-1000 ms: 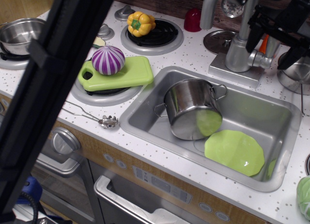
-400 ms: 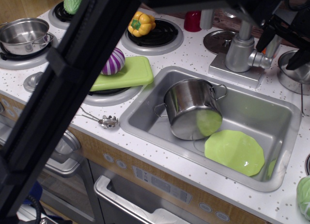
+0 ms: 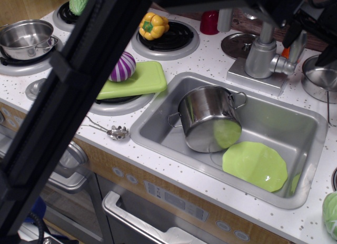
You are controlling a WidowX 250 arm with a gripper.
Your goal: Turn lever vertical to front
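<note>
Here the lever [image 3: 285,66] sits at the back right of the table [image 3: 210,62], a short silver stub joined to the right side of the thick round faucet base [image 3: 260,58], which stands on a flat plate just behind the sink [image 3: 174,104]; its long axis rises up and slightly to the right in the view, so it looks upright rather than flat. The pincer [image 3: 315,30] hangs just above and to the right of that stub, near the top right corner, dark and partly cut off by the edge of the picture; two dark fingers [image 3: 294,29] seem to reach down with a gap between them, so it looks released and grasping nothing, though the dark shapes blur together and I hold that loosely; whether a finger touches the lever I cannot tell. There is only the one arm, its black beam crossing the left of the view. The move to come, as I judge it, turns on this: the lever lies below and a little left of the pincer, which must drop onto the free tip and swing it toward the front edge.
</note>
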